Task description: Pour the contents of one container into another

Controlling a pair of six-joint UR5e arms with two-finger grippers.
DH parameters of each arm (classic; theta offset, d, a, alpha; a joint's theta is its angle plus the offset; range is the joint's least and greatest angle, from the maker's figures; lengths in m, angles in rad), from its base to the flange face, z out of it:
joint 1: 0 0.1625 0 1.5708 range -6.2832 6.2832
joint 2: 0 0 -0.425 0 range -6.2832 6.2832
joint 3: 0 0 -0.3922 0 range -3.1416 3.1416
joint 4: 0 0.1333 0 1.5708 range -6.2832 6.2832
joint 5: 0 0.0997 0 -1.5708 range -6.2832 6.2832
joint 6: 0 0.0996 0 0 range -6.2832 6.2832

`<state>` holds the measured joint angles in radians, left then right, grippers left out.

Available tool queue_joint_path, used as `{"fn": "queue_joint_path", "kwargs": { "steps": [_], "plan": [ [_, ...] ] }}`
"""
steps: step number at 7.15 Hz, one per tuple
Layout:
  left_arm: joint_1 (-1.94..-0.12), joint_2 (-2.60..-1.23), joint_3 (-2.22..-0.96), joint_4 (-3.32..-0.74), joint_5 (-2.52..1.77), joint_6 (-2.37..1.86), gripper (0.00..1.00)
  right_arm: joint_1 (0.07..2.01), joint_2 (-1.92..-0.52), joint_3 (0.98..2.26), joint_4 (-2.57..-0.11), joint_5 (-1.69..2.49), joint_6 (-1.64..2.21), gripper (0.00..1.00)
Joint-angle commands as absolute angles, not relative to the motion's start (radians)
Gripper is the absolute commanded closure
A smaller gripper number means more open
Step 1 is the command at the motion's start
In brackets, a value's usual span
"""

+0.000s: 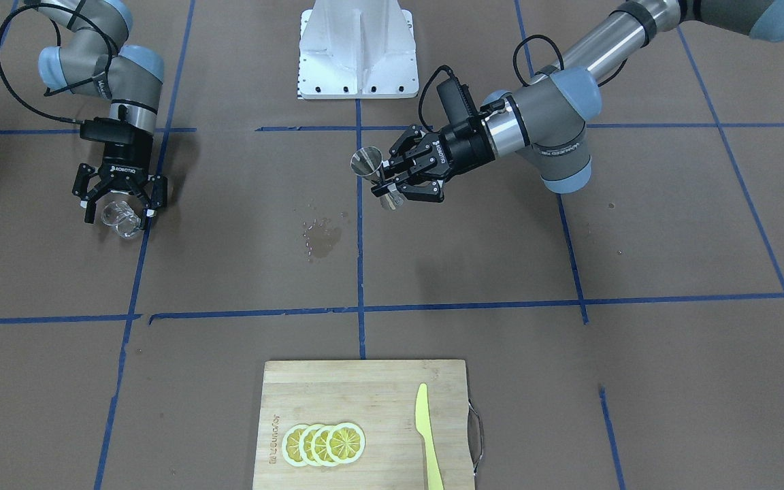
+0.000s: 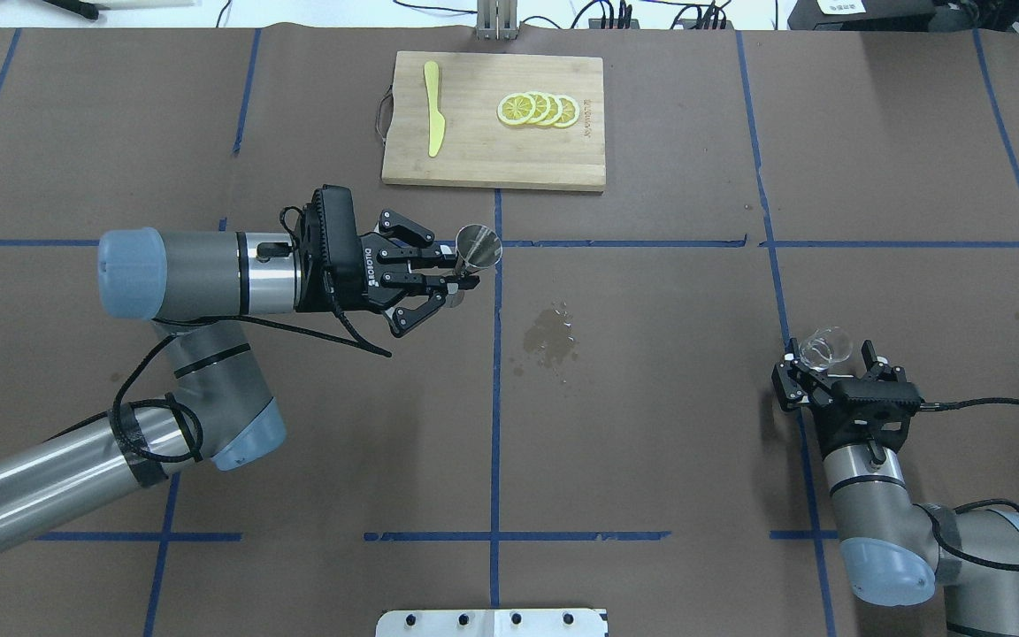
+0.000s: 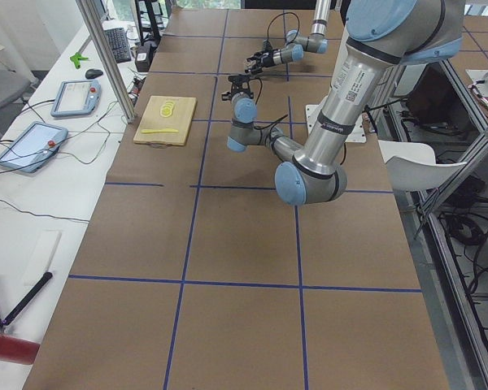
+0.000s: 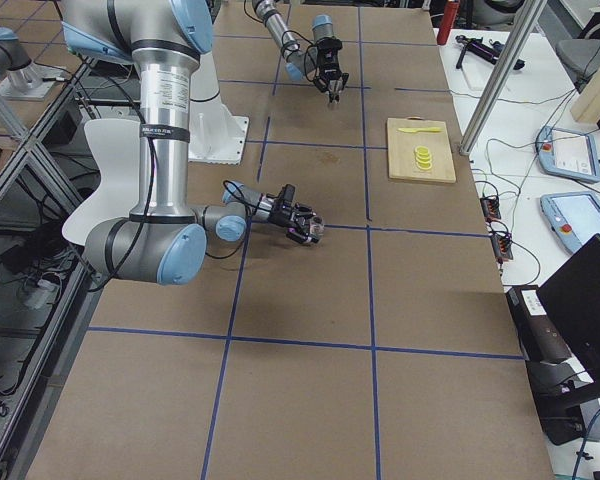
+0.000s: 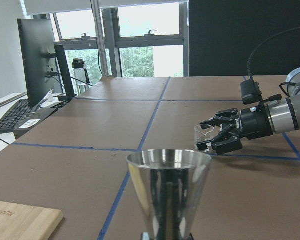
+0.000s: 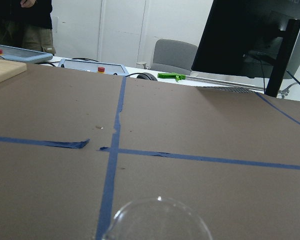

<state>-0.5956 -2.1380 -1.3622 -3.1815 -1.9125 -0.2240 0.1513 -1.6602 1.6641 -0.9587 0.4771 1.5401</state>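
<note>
My left fingers (image 2: pixel 449 281) are closed narrow on the waist of the steel jigger (image 2: pixel 478 245). Its long axis is upright and its open cone is up, as the left wrist view shows, and it is off the table (image 2: pixel 651 442) near the middle blue line. My right fingers (image 2: pixel 785 372) are spread fairly wide around the small clear glass (image 2: pixel 823 348), not yet gripping it, low over the table on my right.

The relation that matters is this. The glass lies to the right of the jigger and somewhat nearer my base, and the two are well apart. A wet patch (image 2: pixel 549 336) on the table sits between them. From the left wrist the glass shows ahead and a little right of the jigger's rim, mouth up.

As I judge it, no pouring has started. One arm must close that sideways gap before I tip the jigger toward my right, lip over the mouth of the glass. I cannot tell whether the jigger holds liquid.
</note>
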Motion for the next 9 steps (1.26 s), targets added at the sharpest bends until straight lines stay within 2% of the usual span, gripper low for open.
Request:
{"fn": "queue_joint_path", "kwargs": {
  "steps": [1,2,3,4,6,8,9],
  "plan": [
    [-0.595,-2.137,-1.362,-3.181,-1.913,-0.224,1.00,0.152,-1.658,1.654,-0.959,0.477,1.539,0.37],
    [-0.595,-2.137,-1.362,-3.181,-1.913,-0.224,1.00,0.150,-1.655,1.652,-0.959,0.474,1.537,0.64],
    [-0.595,-2.137,-1.362,-3.181,-1.913,-0.224,1.00,0.150,-1.655,1.652,-0.959,0.474,1.537,0.79],
    [-0.595,-2.137,-1.362,-3.181,-1.913,-0.224,1.00,0.150,-1.655,1.652,-0.959,0.474,1.537,0.82],
    [-0.600,-2.137,-1.362,-3.181,-1.913,-0.224,1.00,0.152,-1.655,1.660,-0.957,0.462,1.531,1.00],
    [-0.600,-2.134,-1.362,-3.181,-1.913,-0.224,1.00,0.156,-1.655,1.686,-0.957,0.453,1.517,1.00],
    [-0.600,-2.126,-1.362,-3.181,-1.913,-0.222,1.00,0.156,-1.655,1.747,-0.947,0.460,1.496,1.00]
  ]
}}
